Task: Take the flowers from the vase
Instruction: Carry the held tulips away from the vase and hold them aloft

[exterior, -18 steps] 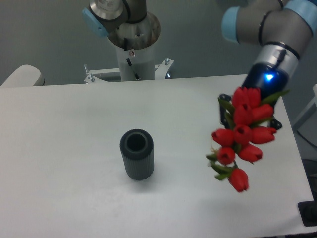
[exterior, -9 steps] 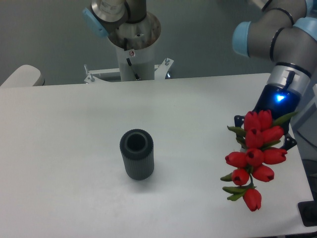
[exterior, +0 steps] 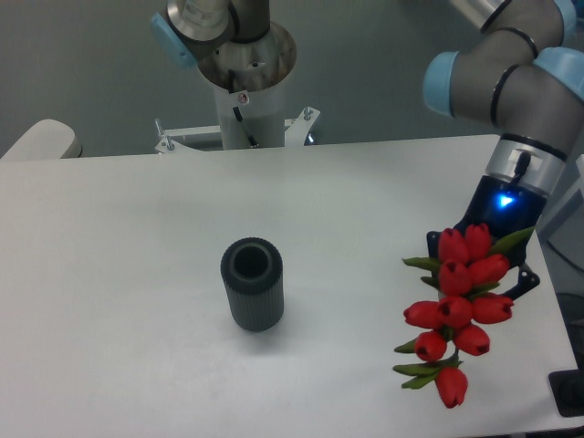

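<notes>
The flowers (exterior: 459, 306), a bunch of red tulip buds with green leaves, hang over the table's right side, buds pointing down toward the front edge. My gripper (exterior: 488, 242) is shut on their stems, mostly hidden behind the buds, with a blue light on the wrist above. The vase (exterior: 252, 283), a short dark grey ribbed cylinder, stands upright and empty at the table's middle, well to the left of the bunch.
The white table (exterior: 137, 228) ends close to the right of the flowers. The arm's base column (exterior: 245, 87) stands at the back centre. A dark object (exterior: 570, 392) sits off the front right corner, and a pale rounded shape (exterior: 36, 141) at the far left.
The arm carried the flowers right and down toward the table's front right, then shifted them slightly back left and lower. The vase stayed put.
</notes>
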